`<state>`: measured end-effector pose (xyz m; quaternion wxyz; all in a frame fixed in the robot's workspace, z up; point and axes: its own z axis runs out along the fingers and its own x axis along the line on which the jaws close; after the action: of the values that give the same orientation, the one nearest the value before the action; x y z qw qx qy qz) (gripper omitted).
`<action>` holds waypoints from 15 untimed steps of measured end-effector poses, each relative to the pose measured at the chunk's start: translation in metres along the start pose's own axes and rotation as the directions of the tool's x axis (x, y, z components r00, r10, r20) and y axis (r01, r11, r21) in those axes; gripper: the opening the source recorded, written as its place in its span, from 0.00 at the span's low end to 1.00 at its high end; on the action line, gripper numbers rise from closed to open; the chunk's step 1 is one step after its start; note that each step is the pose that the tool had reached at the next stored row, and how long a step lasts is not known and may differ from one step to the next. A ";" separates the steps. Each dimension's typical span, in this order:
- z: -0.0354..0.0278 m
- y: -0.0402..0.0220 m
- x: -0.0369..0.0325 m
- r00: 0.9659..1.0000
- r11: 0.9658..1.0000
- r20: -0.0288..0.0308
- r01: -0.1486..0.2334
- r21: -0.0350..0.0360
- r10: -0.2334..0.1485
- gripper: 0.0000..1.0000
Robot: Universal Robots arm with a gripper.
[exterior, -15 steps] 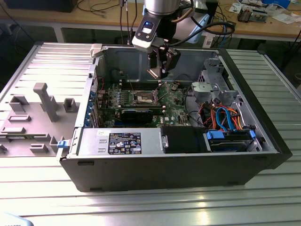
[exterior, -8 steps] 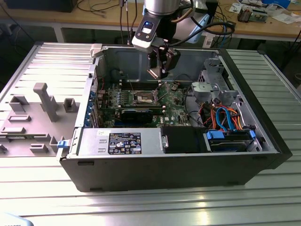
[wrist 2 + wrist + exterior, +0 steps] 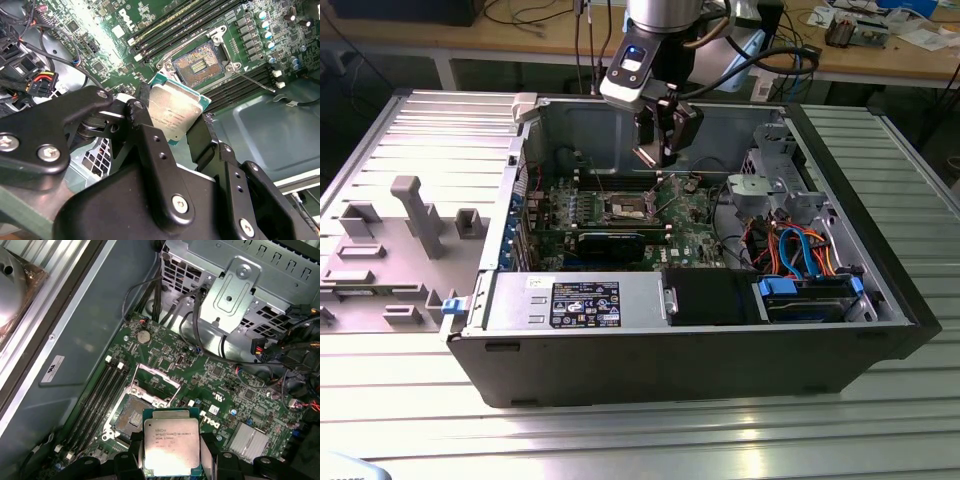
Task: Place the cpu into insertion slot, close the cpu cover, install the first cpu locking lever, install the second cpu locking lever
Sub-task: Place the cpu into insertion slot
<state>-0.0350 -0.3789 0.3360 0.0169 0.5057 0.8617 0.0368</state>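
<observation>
The black two-fingered pincer [image 3: 172, 455] pinches the cpu [image 3: 171, 442], a flat square silver-grey chip, by two opposite edges above the green board [image 3: 227, 390]; in the exterior view the insertion slot [image 3: 625, 208], a silver-rimmed dark square socket, lies at seven o'clock of the pincer, its thin silver cpu cover [image 3: 155, 377] standing open; the chip likely handles light, stiff and fragile underneath, so edges suit; its underside is hidden.

Robotics lab or workshop: an opened desktop computer case [image 3: 670, 370] lies on a ribbed metal desk [image 3: 620, 440] beneath a robot arm [image 3: 665, 18]; grey moulded fixtures [image 3: 410, 215] stand at the exterior view's left; wooden desks [image 3: 890, 68] behind carry loose cables [image 3: 535, 15] and parts [image 3: 860, 30]
</observation>
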 end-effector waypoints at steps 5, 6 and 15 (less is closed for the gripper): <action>0.0002 0.0000 0.0000 1.000 1.000 0.000 -0.005 0.000 0.005 0.54; 0.0002 0.0000 0.0000 1.000 1.000 0.001 -0.007 0.000 0.007 0.54; 0.0005 0.0000 0.0000 1.000 1.000 0.001 -0.016 0.000 0.016 0.54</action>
<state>-0.0350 -0.3789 0.3355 0.0172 0.5125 0.8577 0.0367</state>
